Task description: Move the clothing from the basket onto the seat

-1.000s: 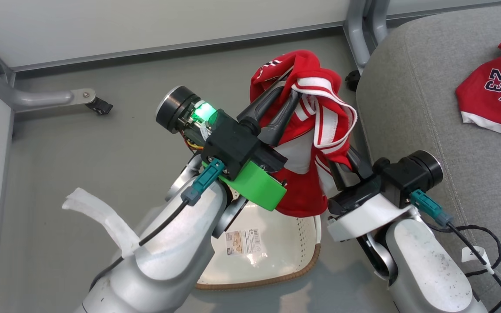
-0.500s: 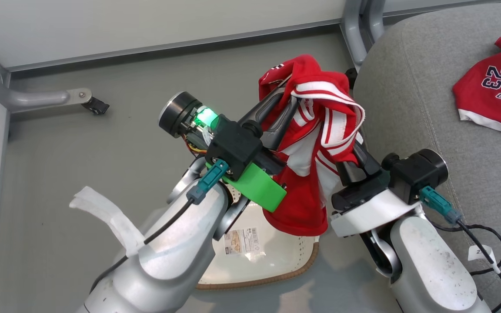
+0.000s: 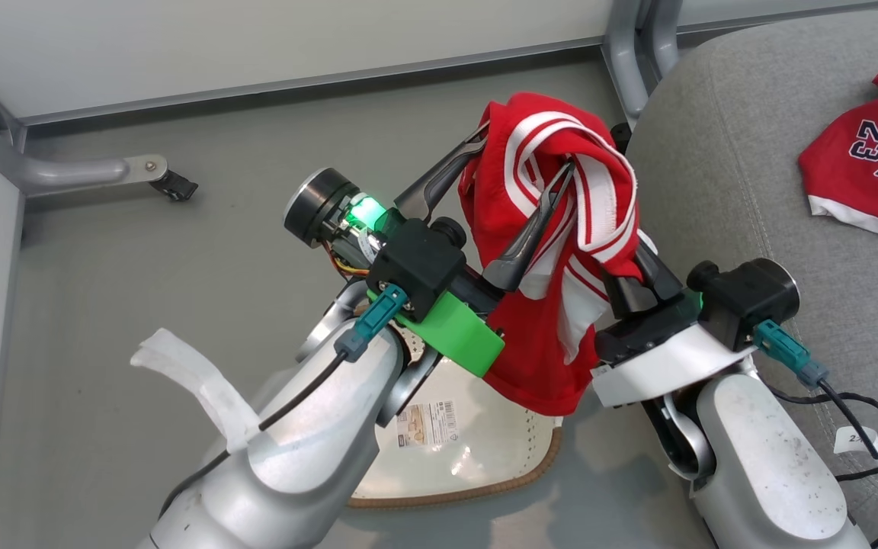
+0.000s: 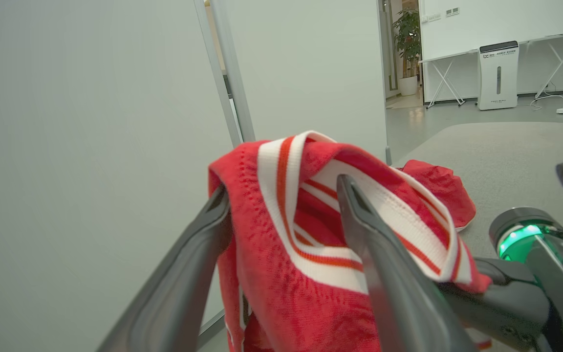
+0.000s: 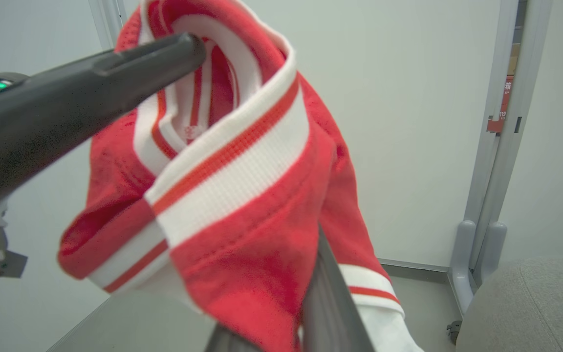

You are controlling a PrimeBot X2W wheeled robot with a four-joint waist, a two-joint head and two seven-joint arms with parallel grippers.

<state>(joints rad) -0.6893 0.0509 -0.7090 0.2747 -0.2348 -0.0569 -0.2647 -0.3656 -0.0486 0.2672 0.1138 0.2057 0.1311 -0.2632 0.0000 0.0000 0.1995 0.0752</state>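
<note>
The left gripper stands with its two dark fingers spread wide apart. The red jersey is bunched between them and draped over them, so that one finger lies along the cloth's outer side and the other finger pokes up through the white-and-red striped trim. Nothing is being squeezed there; the cloth just hangs on the open fingers.

Just to its right, the right gripper has its fingers pressed together on a fold of the same jersey. The tips are buried under the trim, and in the right wrist view a dark finger runs up into the red fabric.

The jersey is in the air between the two arms. Its lower hem dangles above the far side of the basket, and its upper bundle sits right beside the rounded edge of the seat, without lying on it.

The basket rests on the grey floor under the left forearm, with a label sticker on its bottom.

Out on the seat, well apart from the grippers, lies the red T-shirt with "BULLS" lettering. A black cable trails over the cushion's near corner.
</note>
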